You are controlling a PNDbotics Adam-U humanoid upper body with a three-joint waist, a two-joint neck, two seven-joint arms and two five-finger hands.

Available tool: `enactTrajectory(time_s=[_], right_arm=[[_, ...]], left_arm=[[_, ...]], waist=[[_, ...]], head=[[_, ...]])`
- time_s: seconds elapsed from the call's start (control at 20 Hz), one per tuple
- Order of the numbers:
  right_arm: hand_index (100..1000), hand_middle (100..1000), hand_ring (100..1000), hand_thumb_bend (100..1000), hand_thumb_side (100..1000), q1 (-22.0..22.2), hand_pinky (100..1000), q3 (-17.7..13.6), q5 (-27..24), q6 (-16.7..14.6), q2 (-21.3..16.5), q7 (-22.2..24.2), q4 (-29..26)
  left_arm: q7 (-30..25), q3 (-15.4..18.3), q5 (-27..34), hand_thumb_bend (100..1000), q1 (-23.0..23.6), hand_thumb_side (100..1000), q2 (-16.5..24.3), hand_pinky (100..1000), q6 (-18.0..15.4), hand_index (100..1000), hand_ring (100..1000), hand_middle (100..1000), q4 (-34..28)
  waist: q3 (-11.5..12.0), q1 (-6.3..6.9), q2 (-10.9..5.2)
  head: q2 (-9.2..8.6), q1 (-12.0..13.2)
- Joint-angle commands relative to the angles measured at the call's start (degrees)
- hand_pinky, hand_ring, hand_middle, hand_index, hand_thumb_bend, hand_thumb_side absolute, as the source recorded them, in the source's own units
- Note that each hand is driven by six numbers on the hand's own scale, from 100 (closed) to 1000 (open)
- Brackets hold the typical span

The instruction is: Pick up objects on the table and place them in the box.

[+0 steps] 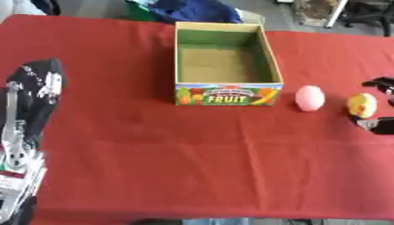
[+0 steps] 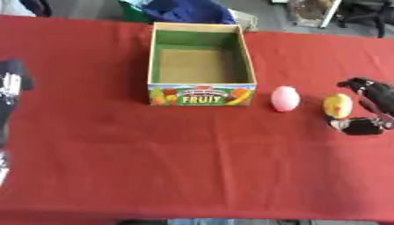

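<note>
Both views look down from the robot's head, steeply, onto the red table (image 1: 192,154) — its far edge lies along the top of each, its near edge along the bottom. They share almost everything: the open fruit box (image 1: 227,94) and the cloth around it. The right eye sits a little to one side — it takes in more of the right hand (image 2: 368,103), while the left eye takes in more of the left arm (image 1: 27,132).

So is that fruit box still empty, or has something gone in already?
Empty. The box shows only its bare brown floor, and the pink fruit and yellow fruit both sit outside it on the red tablecloth.
</note>
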Motion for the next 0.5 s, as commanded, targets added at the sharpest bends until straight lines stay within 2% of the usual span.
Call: enactTrajectory(time_s=[0.05,0.25,0.35,0.4,0.5], right_arm=[[924,830,802,300,484,-1.3,829,-1.3,-0.2,1.4,-2.4,-0.5,2.4],[915,824,799,290,487,-1.9,827,-1.3,0.2,1.9,-2.4,-1.4,4.5],[910,820,799,329,478,-2.1,827,-1.1,0.5,1.7,-2.3,-1.5,5.0],[909,820,798,285,489,-2.1,826,-1.0,0.6,1.7,-2.2,-1.6,5.2],[907,816,797,280,488,-2.2,825,-0.9,0.9,1.6,-2.0,-1.7,5.7]], left_arm=[[0.0,0.2,0.0,271,-0.5,535,1.1,623,0.0,670,585,547,-0.7],[-0.1,0.2,0.0,271,-0.5,536,1.1,623,0.0,670,585,547,-0.7],[-0.1,0.2,0.0,271,-0.5,535,1.1,623,0.0,670,585,547,-0.7],[-0.1,0.2,0.0,271,-0.5,535,1.1,623,0.0,670,585,547,-0.7],[-0.1,0.2,0.0,271,-0.6,535,1.1,623,0.0,670,585,547,-0.7]], waist=[[-0.1,0.21,-0.91],[-0.1,0.23,-0.82],[-0.1,0.25,-0.79],[-0.1,0.27,-0.79],[0.0,0.28,-0.78]], head=[[0.29,0.0],[0.29,0.0],[0.29,0.0],[0.29,0.0],[0.29,-0.1]])
